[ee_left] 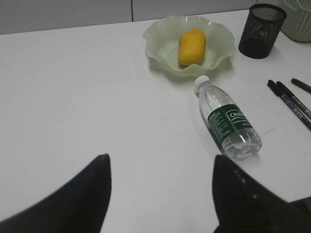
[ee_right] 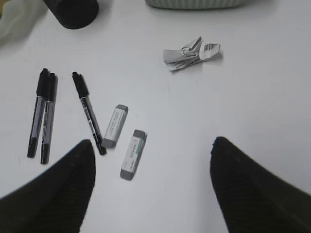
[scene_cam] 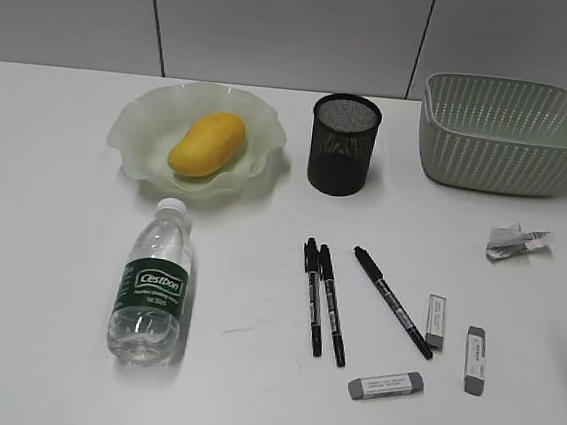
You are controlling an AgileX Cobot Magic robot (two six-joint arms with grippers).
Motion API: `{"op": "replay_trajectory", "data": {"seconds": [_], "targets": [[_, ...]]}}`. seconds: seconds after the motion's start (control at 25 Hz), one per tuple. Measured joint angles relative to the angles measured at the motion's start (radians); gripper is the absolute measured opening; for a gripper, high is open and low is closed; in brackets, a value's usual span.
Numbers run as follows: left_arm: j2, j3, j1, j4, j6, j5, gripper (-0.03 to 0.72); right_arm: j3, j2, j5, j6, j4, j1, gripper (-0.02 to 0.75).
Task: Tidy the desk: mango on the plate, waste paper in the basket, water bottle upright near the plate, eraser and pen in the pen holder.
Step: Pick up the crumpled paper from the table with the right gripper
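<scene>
The mango lies on the green plate. The water bottle lies on its side in front of the plate, cap toward it. Three black pens and three grey erasers lie on the desk. The waste paper lies in front of the basket. The pen holder stands between the plate and the basket. My left gripper is open and empty, short of the bottle. My right gripper is open and empty above the desk, beside two erasers.
Neither arm shows in the exterior view. The waste paper lies ahead of the right gripper, with the pens to its left. The mango and pen holder lie far ahead of the left gripper.
</scene>
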Motion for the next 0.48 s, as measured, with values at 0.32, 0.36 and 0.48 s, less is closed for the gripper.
{"op": "replay_trajectory", "data": {"seconds": [0.32,0.36,0.48], "targets": [[-0.012,0.000,0.001,0.000,0.000,0.001,0.486,-0.329,0.727,-0.090,0.040,0.031,0.000,0.582],[-0.012,0.000,0.001,0.000,0.000,0.001,0.483,-0.375,0.790,-0.090,0.056,0.030,0.000,0.582],[-0.012,0.000,0.001,0.000,0.000,0.001,0.479,-0.494,0.981,-0.083,0.132,-0.001,0.000,0.582]]}}
